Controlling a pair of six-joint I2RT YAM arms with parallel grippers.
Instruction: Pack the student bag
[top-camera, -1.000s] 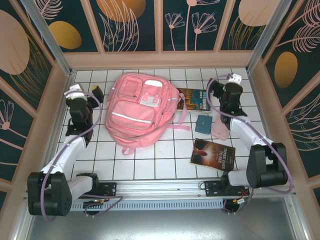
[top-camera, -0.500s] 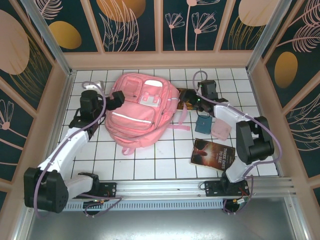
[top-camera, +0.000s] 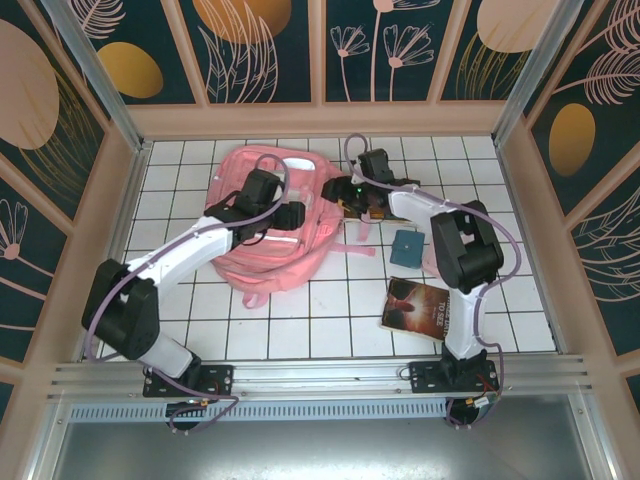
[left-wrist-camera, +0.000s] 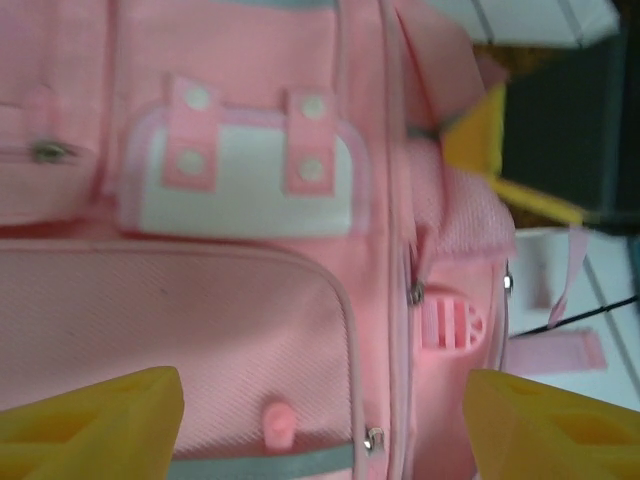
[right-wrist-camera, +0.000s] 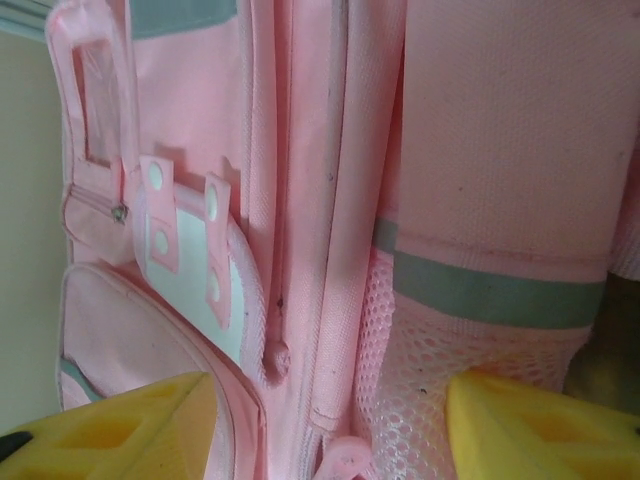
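Note:
The student bag (top-camera: 272, 262), a large pink backpack, lies flat at the middle of the tiled table. My left gripper (top-camera: 290, 214) hovers over its front. In the left wrist view the left gripper (left-wrist-camera: 320, 432) is open, its yellow fingers (left-wrist-camera: 95, 420) either side of a front pocket (left-wrist-camera: 180, 330) and a zip pull (left-wrist-camera: 372, 438), below the white patch (left-wrist-camera: 240, 190). My right gripper (top-camera: 343, 190) is at the bag's right edge. In the right wrist view the right gripper (right-wrist-camera: 325, 430) is open astride the side seam, a zip pull (right-wrist-camera: 350, 462) and the mesh pocket (right-wrist-camera: 450, 370).
A dark book (top-camera: 424, 306) lies at the front right, and a small teal pouch (top-camera: 405, 247) sits behind it. Another book (top-camera: 378, 205) is partly under the right arm beside the bag. Patterned walls enclose the table on three sides.
Both arms have swung in from the table's sides to the bag, the left over its front, the right to its right edge. Both pairs of fingers have come somewhat closer together.

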